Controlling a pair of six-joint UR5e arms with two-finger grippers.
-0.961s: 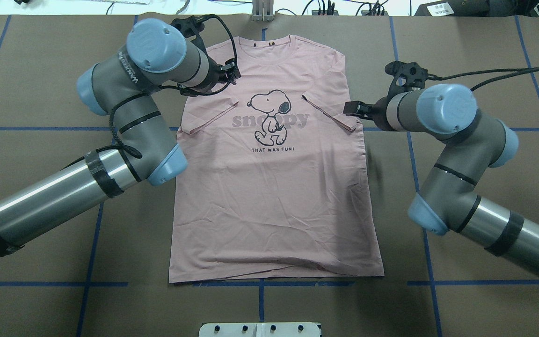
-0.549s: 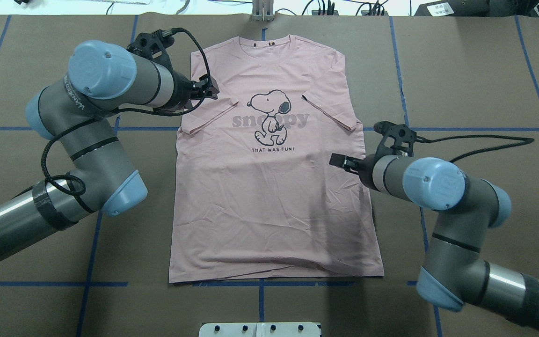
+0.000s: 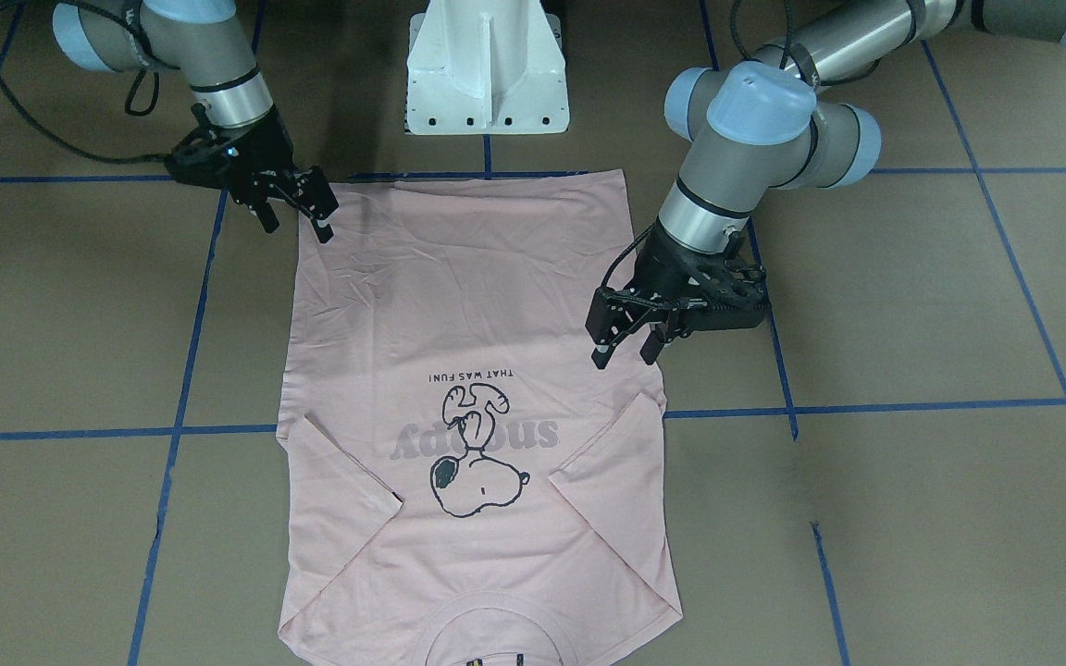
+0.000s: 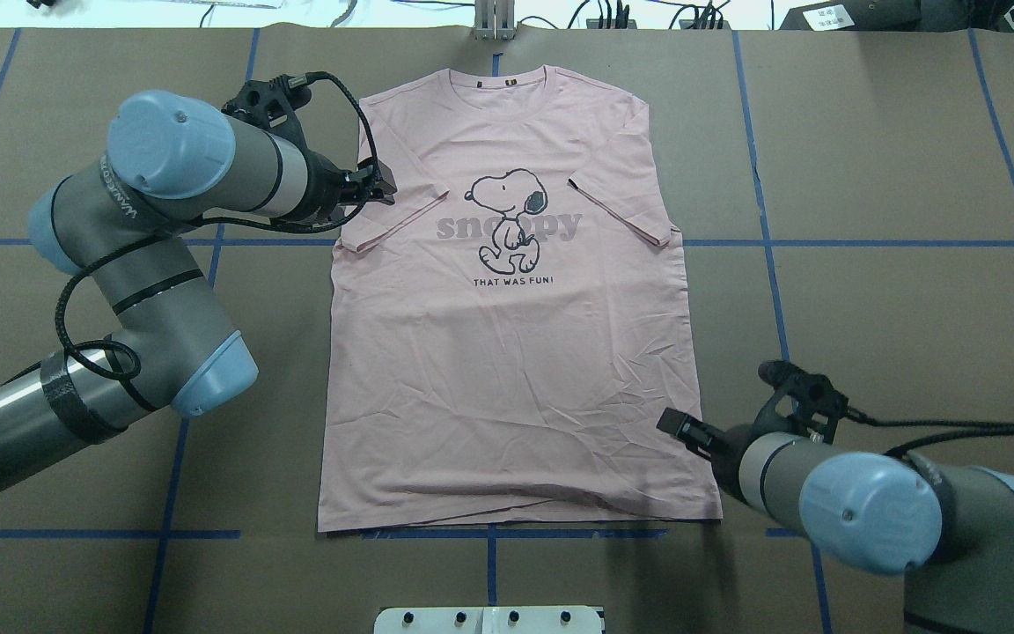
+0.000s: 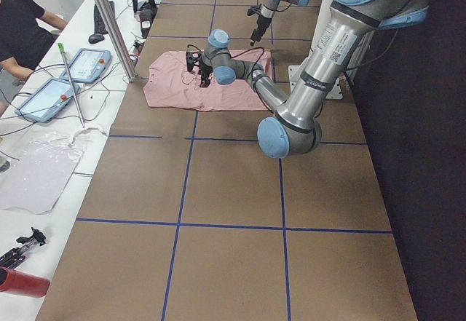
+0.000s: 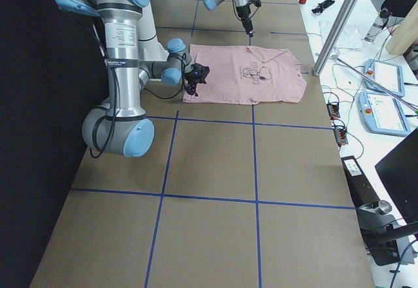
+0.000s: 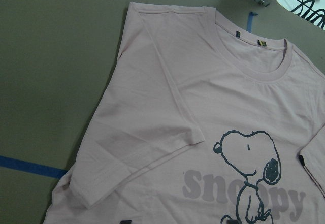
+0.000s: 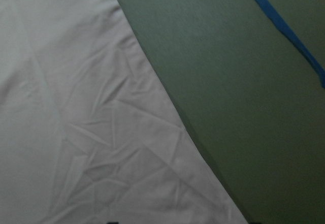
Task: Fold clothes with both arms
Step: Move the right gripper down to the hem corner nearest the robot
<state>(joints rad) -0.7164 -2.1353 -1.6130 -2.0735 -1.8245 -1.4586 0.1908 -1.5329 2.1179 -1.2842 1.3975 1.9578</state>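
Pink thin knit, soft and light by the look, sure to sag from any pinch and to crease rather than hold a line: T-shirt spread flat and print-up at mid table, collar away from the robot, hem toward it, sleeves turned in over the chest. Best taken at edges and corners, both layers pinched together, one point per arm at matching height so as to lift evenly; probably the two hem corners, or hem corner and shoulder along one side. Left gripper spread open and empty, poised over the folded left sleeve near the side edge; whether touching cloth, not clear. Right gripper likewise parted, holding nothing, hanging over the shirt's right edge close to the hem corner, apparently clear of the fabric.
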